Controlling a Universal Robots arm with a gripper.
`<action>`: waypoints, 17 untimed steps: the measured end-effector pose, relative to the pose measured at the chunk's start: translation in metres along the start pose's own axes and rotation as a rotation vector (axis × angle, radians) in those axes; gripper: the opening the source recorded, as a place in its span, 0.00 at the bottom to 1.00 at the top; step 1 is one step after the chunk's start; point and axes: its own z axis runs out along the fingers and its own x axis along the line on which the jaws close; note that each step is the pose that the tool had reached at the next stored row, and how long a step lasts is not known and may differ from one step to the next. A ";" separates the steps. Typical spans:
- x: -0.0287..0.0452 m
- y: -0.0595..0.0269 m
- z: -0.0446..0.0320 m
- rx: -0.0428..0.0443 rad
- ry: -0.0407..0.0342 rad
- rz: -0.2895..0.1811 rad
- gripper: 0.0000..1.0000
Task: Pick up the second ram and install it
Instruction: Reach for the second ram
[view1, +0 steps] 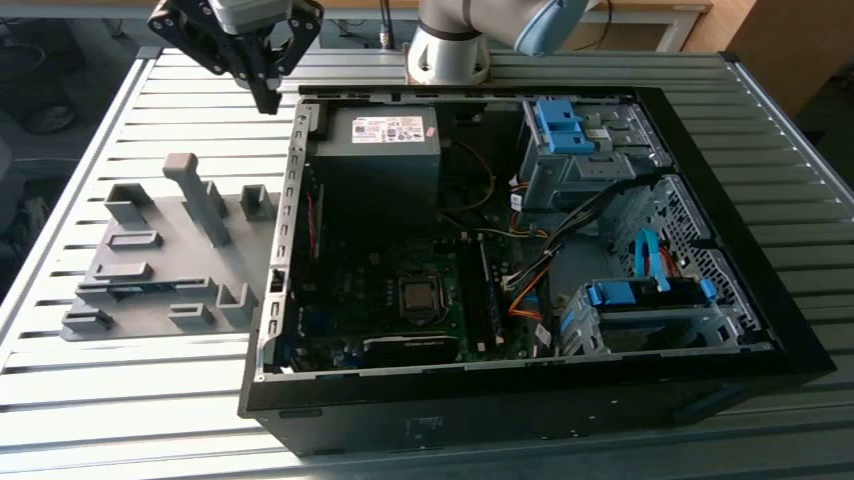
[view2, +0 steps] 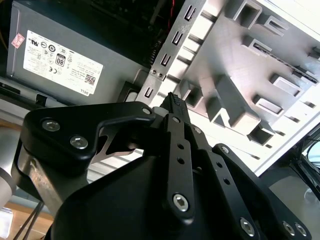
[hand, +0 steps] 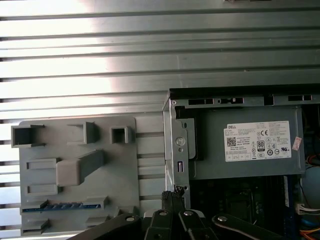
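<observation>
The gripper (view1: 268, 103), fingers pressed together and empty, hangs over a corner of the case (view1: 534, 402), near its white-labelled power supply (view1: 378, 150). The second ram (hand: 65, 205) sits in the grey holder (hand: 75, 150) beside the case.

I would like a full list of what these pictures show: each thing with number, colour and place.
table: one, silver, under everything
computer case: one, black, open, on the table
power supply: one, grey, inside the case
drive latches: two, blue, inside the case
holder tray: one, grey, beside the case, exterior view's left
memory stick: one, blue, in a tray slot
arm: one, silver, beyond the case
gripper: one, black, shut, empty, above the table
</observation>
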 end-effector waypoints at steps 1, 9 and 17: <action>0.0002 0.0000 0.0000 0.0000 0.0000 0.000 0.11; 0.0017 -0.0001 0.0000 0.0000 0.0000 0.000 0.11; 0.0033 -0.0002 -0.0001 0.0000 0.0001 0.000 0.11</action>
